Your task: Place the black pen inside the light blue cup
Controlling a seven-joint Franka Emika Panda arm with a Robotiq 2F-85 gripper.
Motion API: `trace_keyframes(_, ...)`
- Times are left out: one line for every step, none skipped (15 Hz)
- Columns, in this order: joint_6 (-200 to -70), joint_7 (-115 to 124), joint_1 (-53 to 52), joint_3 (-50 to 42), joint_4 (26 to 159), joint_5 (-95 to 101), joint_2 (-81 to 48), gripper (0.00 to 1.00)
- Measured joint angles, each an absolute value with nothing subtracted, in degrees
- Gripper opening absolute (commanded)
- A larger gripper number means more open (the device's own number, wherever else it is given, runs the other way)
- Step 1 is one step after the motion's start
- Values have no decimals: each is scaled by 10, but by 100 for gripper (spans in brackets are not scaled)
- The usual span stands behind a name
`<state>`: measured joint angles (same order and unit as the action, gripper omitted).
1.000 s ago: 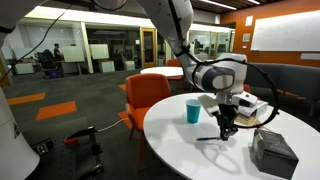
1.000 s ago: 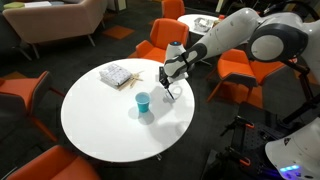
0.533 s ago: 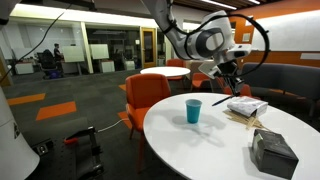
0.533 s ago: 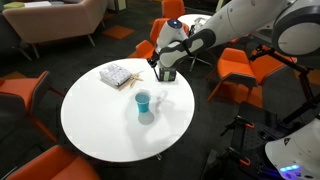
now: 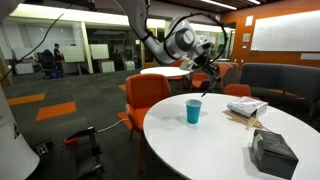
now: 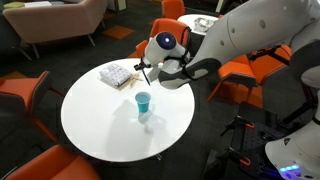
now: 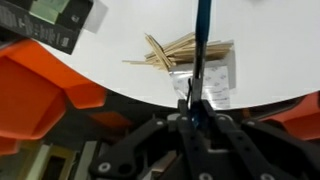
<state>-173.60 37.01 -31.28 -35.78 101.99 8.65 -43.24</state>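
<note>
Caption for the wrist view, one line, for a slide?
Gripper holds the black pen; wooden sticks lie on the white table behind it.

Surfaces on and around the white table

The table point(image 7: 110, 45) has a smooth, hard white top, mostly matt. On the table, the light blue cup point(image 5: 193, 111) looks like smooth plastic with a faint sheen. The sticks point(image 7: 165, 55) are pale bare wood, dull. The packet point(image 7: 215, 85) on top of them looks like clear shiny film over white paper. The box point(image 5: 272, 150) is dark grey and matt, with print on it. The black pen point(image 7: 202, 45) is smooth and slightly glossy. The gripper point(image 7: 197, 118) is matt black, the arm point(image 6: 240, 40) glossy white shell. Beside the table, the chair point(image 7: 40, 95) is matt orange, perhaps fabric
</note>
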Motion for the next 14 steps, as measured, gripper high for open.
trace_keyframes(-1750, 386, -355, -394, 1029, 86, -445, 2)
trace_keyframes(-1760, 398, -395, -429, 1038, 79, -460, 2)
trace_keyframes(-1767, 401, -433, -459, 1047, 67, -476, 2)
trace_keyframes(-1772, 402, -465, -482, 1055, 50, -493, 2)
trace_keyframes(-1773, 402, -493, -502, 1063, 31, -511, 2)
trace_keyframes(-1774, 401, -516, -514, 1069, 12, -529, 2)
trace_keyframes(-1774, 400, -535, -523, 1074, -6, -546, 2)
trace_keyframes(-1774, 398, -549, -529, 1077, -22, -563, 2)
trace_keyframes(-1775, 398, -560, -533, 1079, -37, -580, 2)
trace_keyframes(-1775, 397, -569, -537, 1079, -51, -596, 2)
trace_keyframes(-1775, 397, -576, -541, 1079, -64, -612, 2)
trace_keyframes(-1778, 397, -583, -547, 1078, -78, -627, 2)
trace_keyframes(-1781, 397, -588, -553, 1077, -89, -640, 2)
trace_keyframes(-1785, 397, -593, -559, 1076, -101, -650, 2)
